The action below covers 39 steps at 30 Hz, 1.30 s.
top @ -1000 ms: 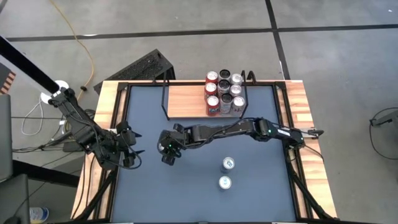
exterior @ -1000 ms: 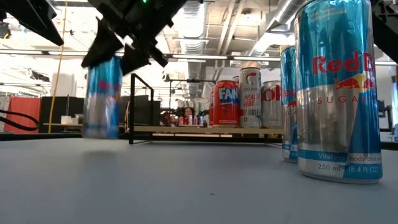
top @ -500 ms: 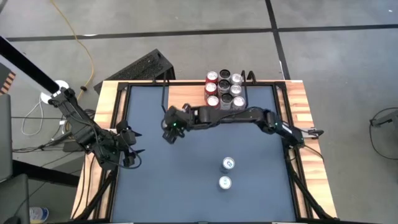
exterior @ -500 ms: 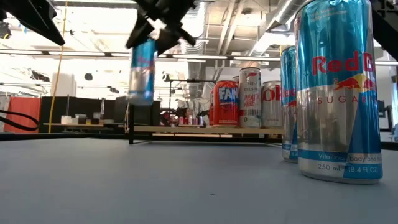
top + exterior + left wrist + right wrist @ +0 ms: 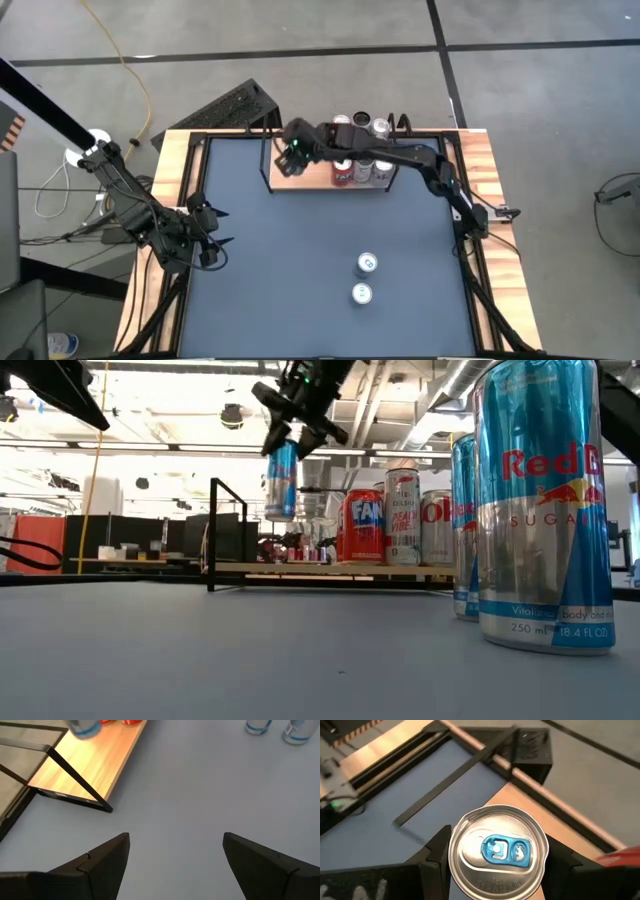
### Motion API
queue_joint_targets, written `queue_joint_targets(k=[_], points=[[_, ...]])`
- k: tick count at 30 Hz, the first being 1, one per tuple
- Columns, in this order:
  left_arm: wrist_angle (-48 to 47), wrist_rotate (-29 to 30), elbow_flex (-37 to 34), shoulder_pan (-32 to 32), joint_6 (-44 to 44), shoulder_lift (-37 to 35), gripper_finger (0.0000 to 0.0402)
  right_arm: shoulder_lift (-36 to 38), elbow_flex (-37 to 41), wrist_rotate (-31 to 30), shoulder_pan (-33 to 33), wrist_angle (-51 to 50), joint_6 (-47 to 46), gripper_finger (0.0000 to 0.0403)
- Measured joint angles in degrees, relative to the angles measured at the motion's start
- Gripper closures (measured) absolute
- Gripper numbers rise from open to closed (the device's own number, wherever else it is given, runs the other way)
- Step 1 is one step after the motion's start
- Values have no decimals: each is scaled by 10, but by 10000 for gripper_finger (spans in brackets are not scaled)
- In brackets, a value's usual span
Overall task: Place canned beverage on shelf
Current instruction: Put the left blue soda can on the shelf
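My right gripper (image 5: 292, 155) is shut on a slim blue and silver can (image 5: 281, 478) and holds it in the air above the left part of the shelf (image 5: 300, 178). The shelf is a light-wood board with black wire ends at the table's far edge. Several cans (image 5: 362, 150) stand on its right part. The right wrist view looks down on the held can's silver top with its blue tab (image 5: 496, 849). My left gripper (image 5: 212, 240) waits open near the table's left edge, with nothing between its fingers (image 5: 175, 840). My right gripper pinches the can's upper part just under its rim (image 5: 455, 862), with one finger (image 5: 437, 852) on each of two opposite sides. The fingers slant down from above. The can hangs below them nearly upright, a little tilted, clear of the shelf board (image 5: 300, 568).
Two more blue cans (image 5: 367, 263) (image 5: 361, 293) stand on the dark table top right of the middle, large at the right of the low view (image 5: 545, 500). The shelf's black wire end (image 5: 213, 530) stands upright left of the held can. A black crate (image 5: 235, 108) sits beyond the table's far left corner.
My right gripper has carried the can from over the table's middle toward the far edge and upward. It now stands above the shelf's left part. The can has stayed hanging in the hold, clear of the table throughout.
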<state>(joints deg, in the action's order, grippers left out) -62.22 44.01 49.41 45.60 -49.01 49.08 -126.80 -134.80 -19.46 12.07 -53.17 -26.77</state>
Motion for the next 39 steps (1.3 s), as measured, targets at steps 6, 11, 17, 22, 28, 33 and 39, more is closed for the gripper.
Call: queue_joint_targets(k=[6, 11, 17, 22, 28, 33, 39], points=[[0, 4, 0, 0, -3, 0, 90, 0, 0, 0, 50, 4, 18, 202], [0, 5, 0, 0, -5, 0, 90, 0, 10, -5, 80, 7, 18, 202], [0, 22, 0, 0, -13, 0, 90, 0, 66, -27, 99, 58, 17, 200], [0, 37, 0, 0, -25, 0, 90, 0, 109, -43, 112, 86, 17, 198], [0, 43, 0, 0, -29, 0, 90, -1, 139, -36, 129, 141, 17, 197], [0, 57, 0, 0, -42, 0, 90, -1, 141, -23, 136, 136, 17, 197], [0, 64, 0, 0, -49, 0, 90, -1, 141, -27, 136, 121, 17, 197]])
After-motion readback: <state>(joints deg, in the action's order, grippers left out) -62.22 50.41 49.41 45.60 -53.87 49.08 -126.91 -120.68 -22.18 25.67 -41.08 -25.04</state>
